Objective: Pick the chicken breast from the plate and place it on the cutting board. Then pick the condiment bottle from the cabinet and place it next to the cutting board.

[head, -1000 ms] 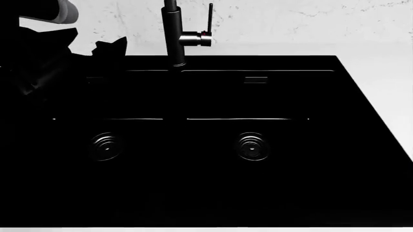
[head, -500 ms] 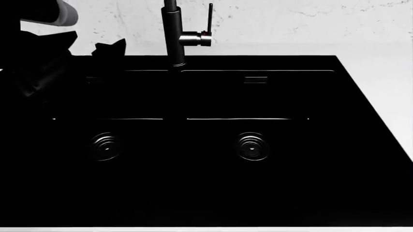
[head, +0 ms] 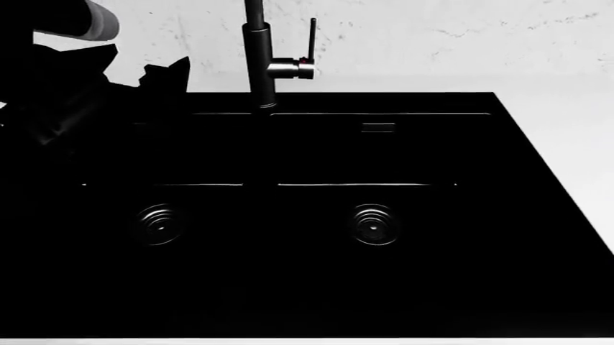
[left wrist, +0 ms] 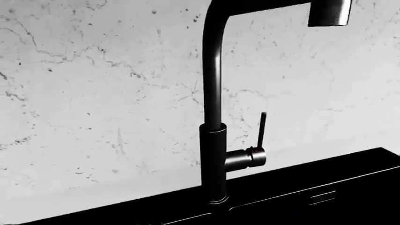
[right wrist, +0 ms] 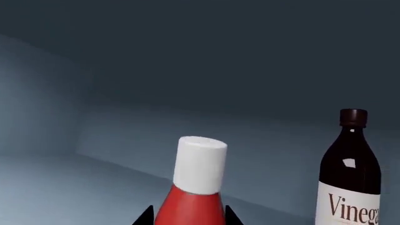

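In the right wrist view, the red condiment bottle with its white cap stands upright inside the grey-blue cabinet. My right gripper straddles it, with one dark fingertip hard against each side of its body, closed on it. The right gripper is out of the head view. My left gripper is a black silhouette at the head view's upper left, above the sink's left back corner; its jaws cannot be made out. The chicken breast, plate and cutting board are out of view.
A dark vinegar bottle stands close beside the condiment bottle in the cabinet. Below the head camera is a black double sink with a dark faucet, which also shows in the left wrist view. White counter lies to the right.
The sink and faucet have slid slightly down in the head view. The left arm has barely shifted.
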`<state>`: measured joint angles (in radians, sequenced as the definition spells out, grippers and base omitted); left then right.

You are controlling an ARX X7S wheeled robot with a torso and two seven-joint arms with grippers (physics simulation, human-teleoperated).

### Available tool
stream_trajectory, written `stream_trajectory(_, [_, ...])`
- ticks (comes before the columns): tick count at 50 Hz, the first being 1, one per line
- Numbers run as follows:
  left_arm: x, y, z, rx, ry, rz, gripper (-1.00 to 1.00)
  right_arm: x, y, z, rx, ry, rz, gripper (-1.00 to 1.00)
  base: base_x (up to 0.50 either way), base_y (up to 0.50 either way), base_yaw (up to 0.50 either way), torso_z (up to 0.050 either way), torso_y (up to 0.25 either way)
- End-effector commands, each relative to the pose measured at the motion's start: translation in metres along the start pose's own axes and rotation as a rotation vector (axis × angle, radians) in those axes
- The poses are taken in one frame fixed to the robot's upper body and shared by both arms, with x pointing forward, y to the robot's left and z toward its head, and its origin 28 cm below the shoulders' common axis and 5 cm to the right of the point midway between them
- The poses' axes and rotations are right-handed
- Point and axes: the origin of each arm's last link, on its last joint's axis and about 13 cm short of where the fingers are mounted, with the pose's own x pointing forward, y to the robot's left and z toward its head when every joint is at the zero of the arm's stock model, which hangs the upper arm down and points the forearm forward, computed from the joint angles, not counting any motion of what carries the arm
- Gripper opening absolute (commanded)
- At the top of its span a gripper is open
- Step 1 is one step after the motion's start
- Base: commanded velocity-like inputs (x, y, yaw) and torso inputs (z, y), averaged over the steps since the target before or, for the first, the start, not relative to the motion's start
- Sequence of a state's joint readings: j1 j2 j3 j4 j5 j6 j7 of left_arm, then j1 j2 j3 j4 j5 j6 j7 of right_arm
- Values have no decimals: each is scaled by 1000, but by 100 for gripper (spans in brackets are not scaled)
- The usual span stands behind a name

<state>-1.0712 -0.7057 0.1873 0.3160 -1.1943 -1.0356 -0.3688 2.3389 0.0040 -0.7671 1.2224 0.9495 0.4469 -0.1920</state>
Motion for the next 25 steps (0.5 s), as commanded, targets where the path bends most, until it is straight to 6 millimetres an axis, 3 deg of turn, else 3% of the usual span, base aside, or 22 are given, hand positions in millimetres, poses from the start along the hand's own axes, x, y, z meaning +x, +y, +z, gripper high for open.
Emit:
stream_trajectory(1, [-3, 0, 2, 32, -21, -11, 100, 0, -16, -54, 37, 201, -35, -100, 0, 0, 0, 0, 250])
stream_trajectory(25, [-8, -1, 1, 10, -21, -10, 100, 0, -16, -54, 37, 201, -35, -100, 0, 0, 0, 0, 246])
